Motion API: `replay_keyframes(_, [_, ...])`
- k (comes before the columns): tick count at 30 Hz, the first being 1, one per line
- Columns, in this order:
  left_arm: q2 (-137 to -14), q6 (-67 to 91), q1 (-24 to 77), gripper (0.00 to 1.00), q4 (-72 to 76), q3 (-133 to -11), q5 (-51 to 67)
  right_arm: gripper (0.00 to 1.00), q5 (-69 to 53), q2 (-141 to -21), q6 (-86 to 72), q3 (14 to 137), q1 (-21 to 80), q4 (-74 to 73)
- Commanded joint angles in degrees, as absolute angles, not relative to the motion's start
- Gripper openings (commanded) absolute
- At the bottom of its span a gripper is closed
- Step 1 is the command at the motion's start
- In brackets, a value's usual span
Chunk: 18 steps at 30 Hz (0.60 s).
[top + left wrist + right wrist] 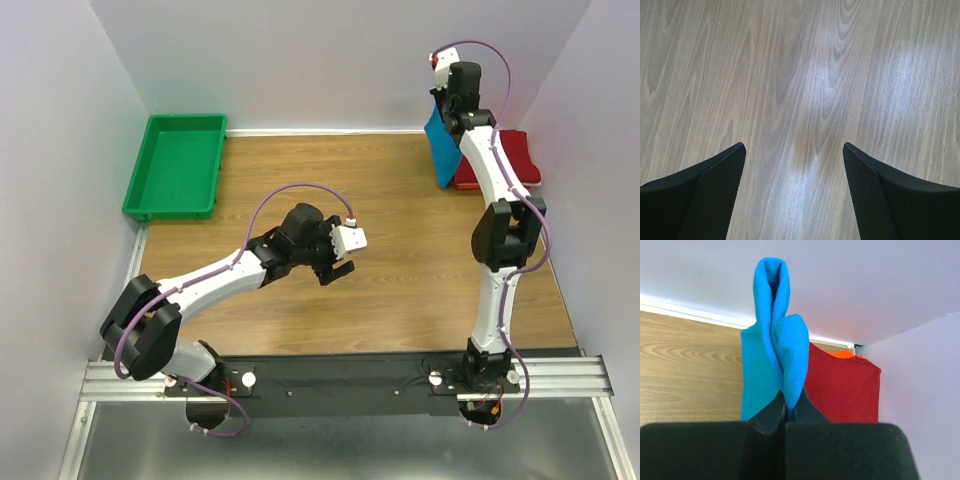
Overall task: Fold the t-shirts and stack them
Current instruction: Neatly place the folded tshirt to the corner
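My right gripper (pixel 789 407) is shut on the bright blue t-shirt (pixel 775 345), which hangs folded from its fingers above the far right corner; from above the blue t-shirt (pixel 441 150) dangles beside the arm. Just to the right of it lies the folded dark red t-shirt (pixel 842 387) flat on the table, also seen as the red t-shirt (pixel 520 160) from above, with an orange strip (pixel 845 354) showing at its far edge. My left gripper (pixel 794 150) hangs open over bare wood near the table's middle, nothing between its fingers; from above the left gripper (pixel 338 262) points right.
A green plastic tray (pixel 145 190) stands at the far left corner. White walls close the table at the back and on both sides. A metal rail (pixel 560 375) runs along the near edge at the arm bases.
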<state>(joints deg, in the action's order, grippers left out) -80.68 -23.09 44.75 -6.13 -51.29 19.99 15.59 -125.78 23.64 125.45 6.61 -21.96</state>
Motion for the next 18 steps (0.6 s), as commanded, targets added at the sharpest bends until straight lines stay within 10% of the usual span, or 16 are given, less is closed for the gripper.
replay_keyframes(1, [-79.19, -24.17, 45.0, 0.86, -5.89, -50.54, 18.72, 0.0, 17.58, -122.43, 24.52, 128.76, 6.24, -22.76])
replay_keyframes(18, [-78.66, -24.61, 44.91, 0.86, -5.27, -49.75, 18.81, 0.0, 16.7, -117.86, 25.75, 130.17, 6.24, -25.58])
